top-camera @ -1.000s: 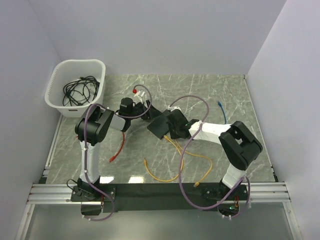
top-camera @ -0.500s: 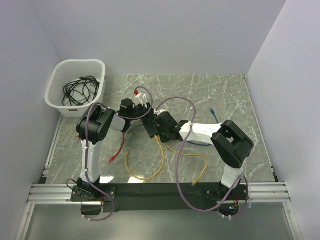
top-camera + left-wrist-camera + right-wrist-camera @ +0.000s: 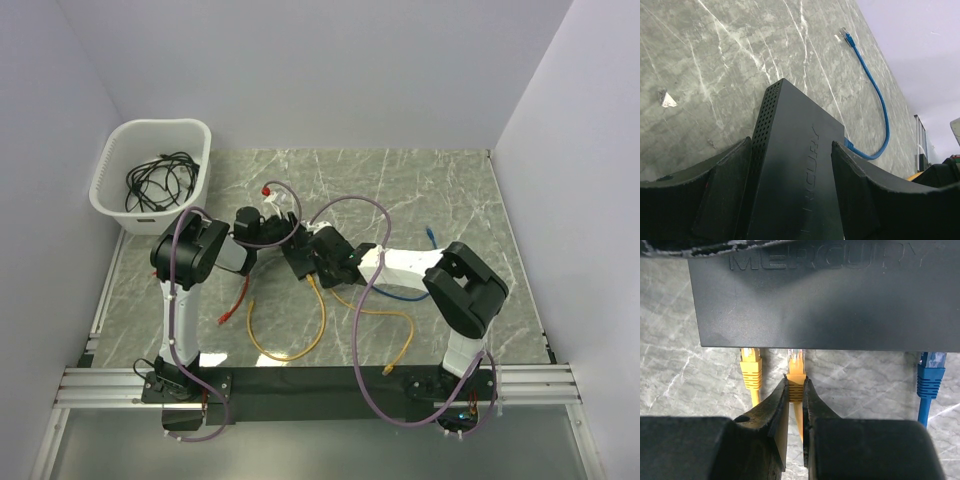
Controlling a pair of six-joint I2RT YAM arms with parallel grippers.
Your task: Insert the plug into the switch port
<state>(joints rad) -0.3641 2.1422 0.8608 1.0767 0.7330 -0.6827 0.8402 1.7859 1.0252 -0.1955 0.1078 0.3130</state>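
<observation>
Fingers (image 3: 774, 412) of your right gripper (image 3: 796, 390) pinched the yellow plug (image 3: 796, 371), its tip at the switch (image 3: 810, 295) edge. Your left gripper (image 3: 790, 165) was closing on that switch at mid-table. The white basket (image 3: 160, 125) held black cables (image 3: 158, 180).

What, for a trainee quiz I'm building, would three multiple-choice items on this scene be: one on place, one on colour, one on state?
1. Where does the white basket stand?
A) far left corner
B) near right corner
C) table centre

2. What colour is the plug in the right tool?
A) blue
B) red
C) yellow

3. What is the left tool doing?
A) hanging open
B) closing on the switch
C) holding a blue cable

Answers:
1 A: the top view shows it in the far left corner.
2 C: the right wrist view shows a yellow boot pinched there.
3 B: the left wrist view shows it closing on the black box.
</observation>
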